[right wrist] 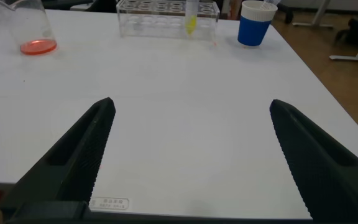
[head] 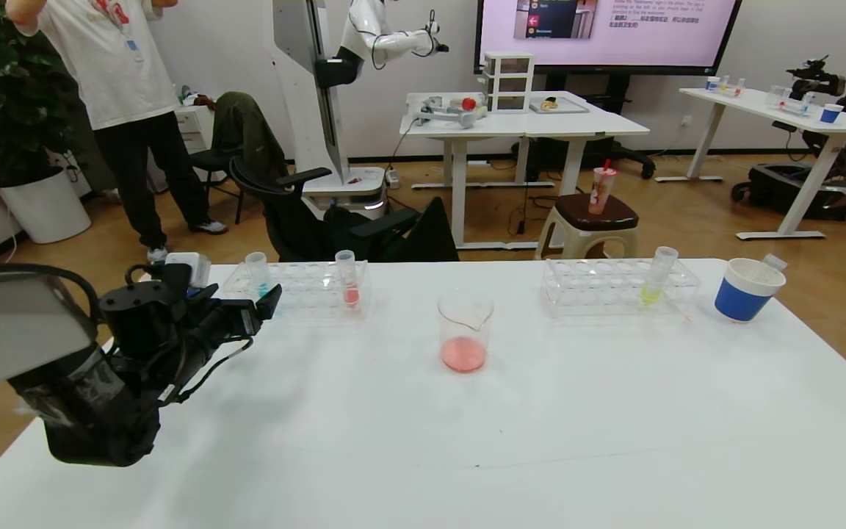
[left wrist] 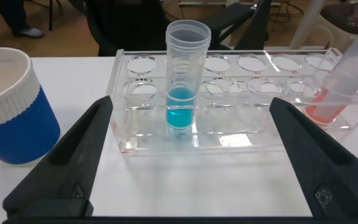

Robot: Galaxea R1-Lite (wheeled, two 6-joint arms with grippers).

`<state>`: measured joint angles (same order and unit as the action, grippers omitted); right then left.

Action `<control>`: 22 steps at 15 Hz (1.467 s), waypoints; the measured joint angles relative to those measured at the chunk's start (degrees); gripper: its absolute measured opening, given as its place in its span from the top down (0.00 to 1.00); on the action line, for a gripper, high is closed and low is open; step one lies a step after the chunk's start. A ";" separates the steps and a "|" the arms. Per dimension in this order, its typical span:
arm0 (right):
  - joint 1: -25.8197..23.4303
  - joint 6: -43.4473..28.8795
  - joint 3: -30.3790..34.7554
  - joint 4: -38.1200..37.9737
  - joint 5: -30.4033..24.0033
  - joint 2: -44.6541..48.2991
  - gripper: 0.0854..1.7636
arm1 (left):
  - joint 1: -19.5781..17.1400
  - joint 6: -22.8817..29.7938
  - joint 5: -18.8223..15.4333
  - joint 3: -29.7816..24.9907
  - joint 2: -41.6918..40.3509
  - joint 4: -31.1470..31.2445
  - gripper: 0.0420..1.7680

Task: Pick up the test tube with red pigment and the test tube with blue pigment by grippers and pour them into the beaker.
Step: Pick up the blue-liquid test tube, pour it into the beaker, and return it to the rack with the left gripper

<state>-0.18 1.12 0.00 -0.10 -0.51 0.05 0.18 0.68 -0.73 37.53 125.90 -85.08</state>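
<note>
**Left end effector lined up on the blue tube**

Nearest the head camera, at the lower left of the frame, is the left end effector point(head: 265, 303) on its bulky black arm, its fingers reaching toward the clear rack point(head: 298, 290) at the far left of the white surface point(head: 423, 441). In the left wrist view its two fingers are spread wide, one at each lower corner of the frame, with nothing between them yet.

The test tube with blue pigment point(left wrist: 184, 84) stands upright in the rack, dead centre between those fingers and just beyond their tips, its long axis vertical and its open mouth up. That is the relation the coming move turns on: the tube lies straight ahead of the left end effector, so a short advance followed by a squeeze across the tube's width looks sufficient. The left arm is by far the nearer one.

The test tube with red pigment point(head: 348, 278) leans in the same rack, toward the centre of the head frame. The beaker point(head: 465, 332) stands mid-surface, already holding a little pink-red liquid.

The right end effector point(right wrist: 188, 162) does not appear in the head view; its wrist view shows its fingers spread over bare surface, well apart from the beaker.
</note>
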 joint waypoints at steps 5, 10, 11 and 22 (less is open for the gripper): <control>0.00 0.00 0.00 0.00 0.00 0.00 0.02 | -0.07 0.30 2.44 9.18 5.61 0.13 0.00; 0.00 -0.02 0.00 0.00 0.00 0.00 0.02 | 0.00 0.26 2.94 16.71 9.62 2.69 0.00; 0.00 -0.02 0.00 0.00 0.00 0.00 0.02 | 0.04 0.28 3.12 17.81 9.92 3.22 0.00; 0.00 -0.02 0.00 0.00 0.00 0.00 0.02 | -0.07 0.28 3.51 20.81 10.51 4.02 0.27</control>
<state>-0.18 1.10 0.00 -0.10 -0.51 0.05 0.11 0.96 2.78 58.34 136.41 -81.06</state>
